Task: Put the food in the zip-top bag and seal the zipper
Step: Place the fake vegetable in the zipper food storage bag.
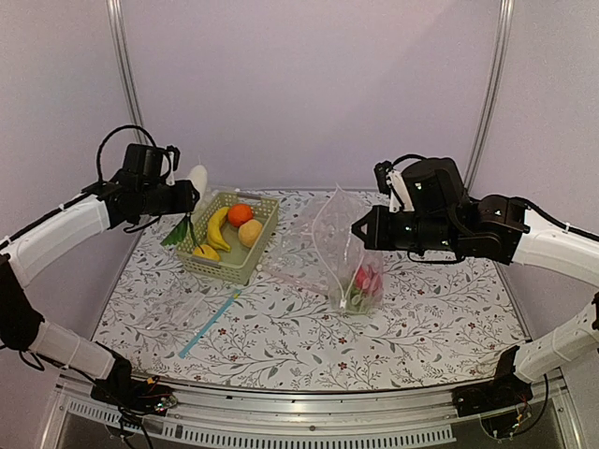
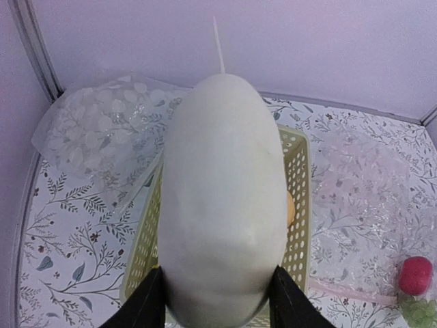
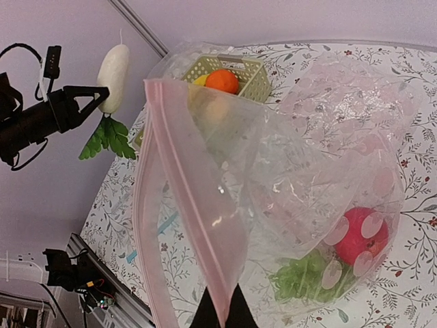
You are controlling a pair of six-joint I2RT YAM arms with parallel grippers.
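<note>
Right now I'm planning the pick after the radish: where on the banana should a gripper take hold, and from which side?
Grip the banana at its middle, jaws across its narrow width, coming straight down. It lies flat in the basket, running near to far; the walls block side approaches and the orange and peach crowd its right, so likely only the top is free.

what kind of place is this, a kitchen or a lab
Most likely a robot lab bench, not a kitchen: bare lilac panels in a metal frame enclose the table, the banana and orange in the basket look like plastic toys, and two robot arms are mounted at its near edge.
</note>
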